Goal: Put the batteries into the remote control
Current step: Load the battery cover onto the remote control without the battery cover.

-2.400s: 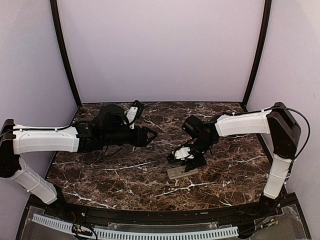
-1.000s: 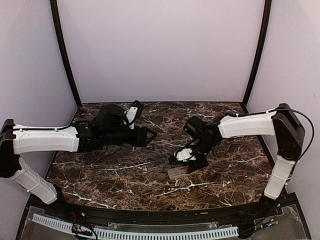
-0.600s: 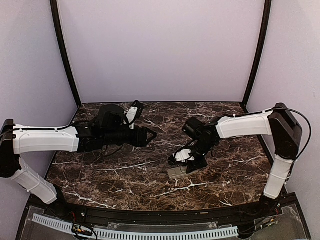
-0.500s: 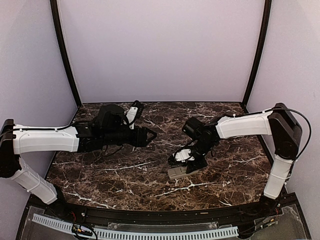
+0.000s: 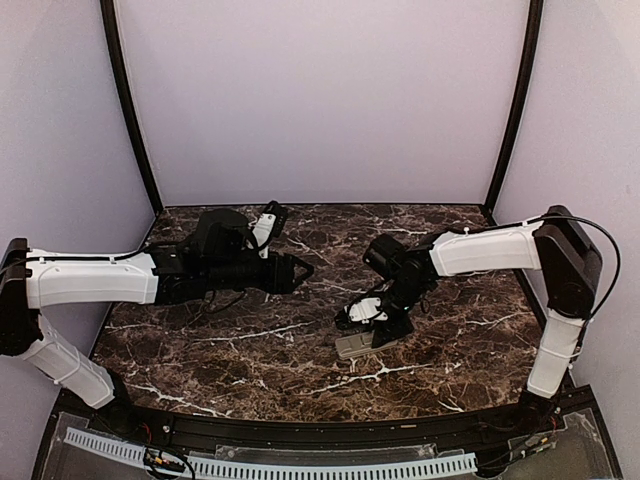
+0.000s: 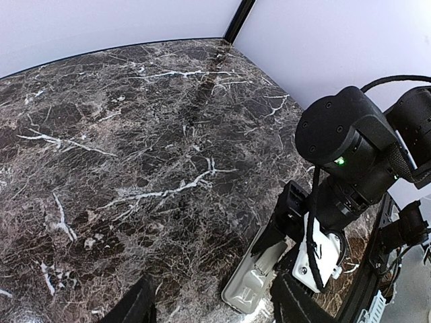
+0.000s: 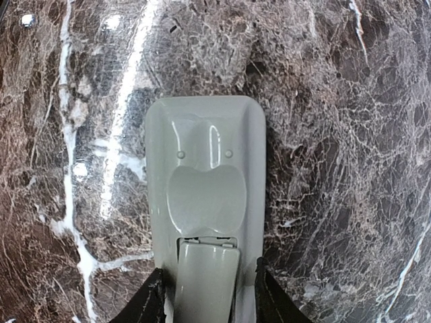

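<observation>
The remote control (image 5: 354, 346) lies face down on the marble, its grey back up (image 7: 205, 168). Its battery cover (image 7: 205, 279) sits slightly raised at the near end, hiding the recess. My right gripper (image 5: 380, 328) is down over that end. In the right wrist view the right gripper (image 7: 207, 299) has one finger on each side of the cover, with a small gap on each side, so it is open. My left gripper (image 5: 300, 270) hovers open to the left, and from there I see the remote (image 6: 250, 289). No batteries show in any view.
Dark marble table (image 5: 250, 350) with a black rail along its near edge and lilac walls on three sides. The right arm's wrist and cable (image 6: 343, 155) stand above the remote.
The right gripper's fingers have parted slightly around the cover, and its wrist has shifted a little. The left arm and the remote have not moved.
</observation>
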You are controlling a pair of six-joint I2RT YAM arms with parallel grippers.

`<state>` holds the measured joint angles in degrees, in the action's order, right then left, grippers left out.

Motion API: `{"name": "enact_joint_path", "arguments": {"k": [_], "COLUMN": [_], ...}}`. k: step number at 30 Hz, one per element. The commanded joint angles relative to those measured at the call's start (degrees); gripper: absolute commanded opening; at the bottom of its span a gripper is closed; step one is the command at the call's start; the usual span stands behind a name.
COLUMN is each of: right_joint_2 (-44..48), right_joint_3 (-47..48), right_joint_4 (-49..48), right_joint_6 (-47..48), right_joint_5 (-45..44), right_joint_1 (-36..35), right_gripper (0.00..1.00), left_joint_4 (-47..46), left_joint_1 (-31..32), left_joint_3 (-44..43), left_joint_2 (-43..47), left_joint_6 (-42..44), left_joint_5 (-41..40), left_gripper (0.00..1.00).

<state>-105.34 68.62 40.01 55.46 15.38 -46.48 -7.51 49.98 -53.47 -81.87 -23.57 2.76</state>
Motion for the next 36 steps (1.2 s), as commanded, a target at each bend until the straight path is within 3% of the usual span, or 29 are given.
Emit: {"name": "enact_joint_path", "arguments": {"k": [1,17,32,36], "right_joint_2": [-1.2,-2.6,-1.5,-1.2], "right_joint_3": [0.6,1.4,2.8,2.5], "right_joint_4": [0.7,1.1,2.2,1.7], "right_joint_6": [-0.1,0.2,0.1,0.0], "right_joint_5": [-0.2,0.6,1.6,1.3], "right_joint_1": [-0.2,0.2,0.2,0.2], "right_gripper": [0.44,0.47,0.64,0.7], "left_joint_4": [1.1,2.0,1.7,1.8], "left_joint_1": [-0.6,-0.5,-0.6,-0.6], "left_joint_3": [-0.1,-0.6,-0.5,-0.5], "left_joint_2": [1.0,1.3,0.9,0.8], "left_joint_6": [0.6,1.4,1.9,2.8], "left_joint_5": [0.4,0.0,0.7,1.7], "left_gripper": [0.59,0.59,0.59,0.63]}}
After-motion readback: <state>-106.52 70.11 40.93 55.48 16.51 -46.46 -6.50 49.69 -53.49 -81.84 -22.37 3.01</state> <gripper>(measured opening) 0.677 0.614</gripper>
